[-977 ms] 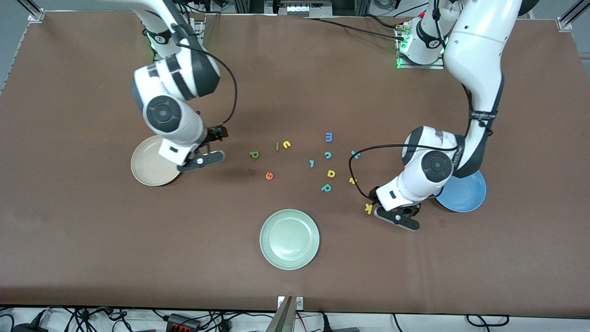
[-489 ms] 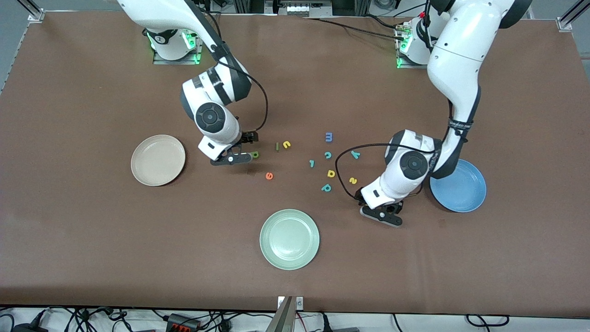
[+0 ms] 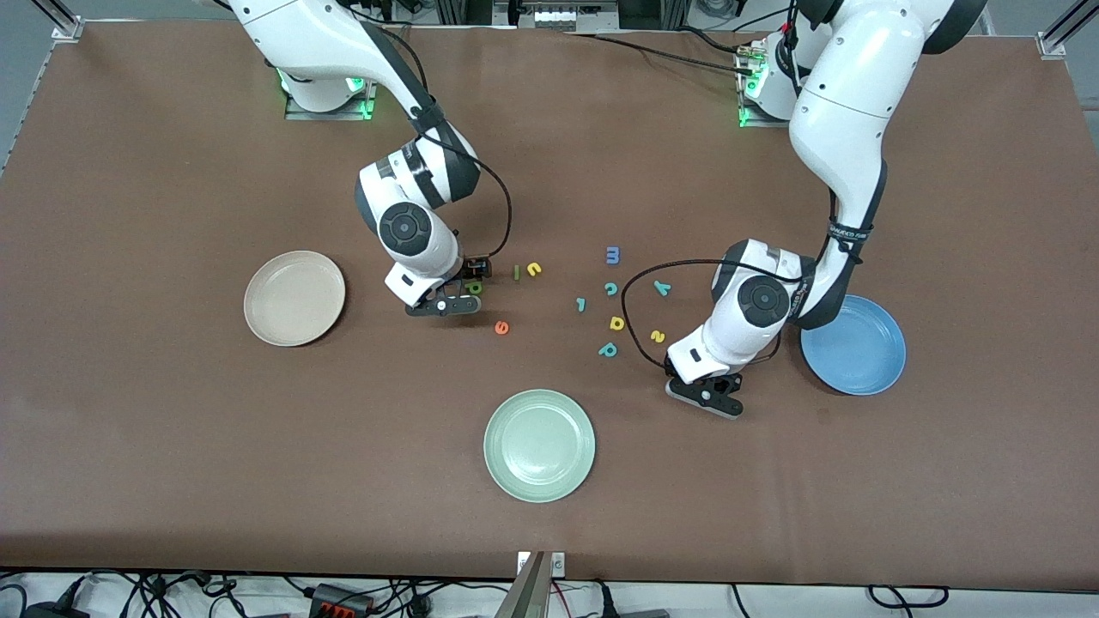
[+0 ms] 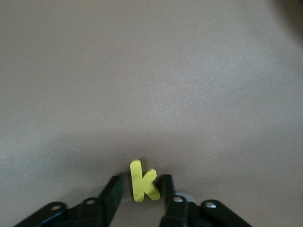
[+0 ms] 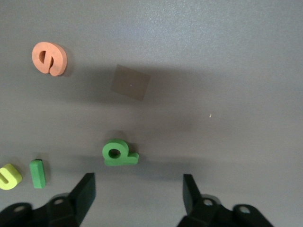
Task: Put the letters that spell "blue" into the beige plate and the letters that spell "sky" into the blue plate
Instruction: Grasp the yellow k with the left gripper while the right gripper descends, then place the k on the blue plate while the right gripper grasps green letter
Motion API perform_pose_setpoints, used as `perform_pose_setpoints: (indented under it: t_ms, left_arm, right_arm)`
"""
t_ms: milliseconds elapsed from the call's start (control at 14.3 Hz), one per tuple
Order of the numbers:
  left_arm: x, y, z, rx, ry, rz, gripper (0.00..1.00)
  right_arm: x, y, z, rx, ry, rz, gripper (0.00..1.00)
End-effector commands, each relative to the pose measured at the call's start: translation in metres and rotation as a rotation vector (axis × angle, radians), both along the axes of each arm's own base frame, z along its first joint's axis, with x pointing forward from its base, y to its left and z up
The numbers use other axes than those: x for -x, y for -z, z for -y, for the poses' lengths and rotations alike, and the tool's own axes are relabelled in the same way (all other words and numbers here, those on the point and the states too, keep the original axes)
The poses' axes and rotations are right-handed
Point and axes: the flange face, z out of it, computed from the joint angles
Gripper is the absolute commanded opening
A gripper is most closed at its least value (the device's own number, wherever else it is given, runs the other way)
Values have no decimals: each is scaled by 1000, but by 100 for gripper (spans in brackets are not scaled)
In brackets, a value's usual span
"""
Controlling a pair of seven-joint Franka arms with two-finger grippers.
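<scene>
The left gripper (image 4: pixel 140 185) is down at the table, low in the front view and beside the blue plate (image 3: pixel 867 365). The yellow k (image 4: pixel 143 180) sits in its mouth; whether it is clamped yet I cannot tell. That is the "sky" letter closest to the plate, so it looks the sensible one to start with. The right gripper (image 5: pixel 138 182) stands released and wide, low over the dark green b (image 5: pixel 118 153) near the middle of the frame. It straddles the letter without touching it, apparently lined up to close on it. The green l (image 3: pixel 516 272) and yellow u (image 3: pixel 534 269) lie just right of the b in the front view, the orange e (image 3: pixel 501 327) just below. The teal y (image 3: pixel 661 287) and yellow s (image 3: pixel 657 336) lie loose between the arms. The beige plate (image 3: pixel 294 298), toward the right arm's end, holds nothing. The brown table (image 3: pixel 172 446) is matte and flat, with a pale green plate (image 3: pixel 539 445) at lower centre.
</scene>
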Motion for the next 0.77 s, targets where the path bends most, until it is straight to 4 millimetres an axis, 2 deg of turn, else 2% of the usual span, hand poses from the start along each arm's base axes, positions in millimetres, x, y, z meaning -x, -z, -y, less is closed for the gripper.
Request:
perform_pose_setpoints:
  t_ms: [0,140,279,349,489,698]
  left_arm:
    - [3,0,0,-10,28,9,14]
    - [0,-10,-2,-9,24,15,5]
    - [-3,-31,-13,-29,12,-6,5]
    - [-4,-45,-24,-48,19,-41,5]
    - [-10,-77,-62,-75,47,-102,7]
    - [-7,-102,-105,-98,43,-194,7]
  right_arm:
    - [-3,2,-4,-6,41,-2,68]
    - [-5,5,-11,-15,69,6,68]
    - [-3,8,-17,-21,60,21,68]
    - [-3,9,-17,-21,61,21,68]
    - [-1,9,-20,-21,55,23,68]
    - [0,13,-22,-13,67,20,68]
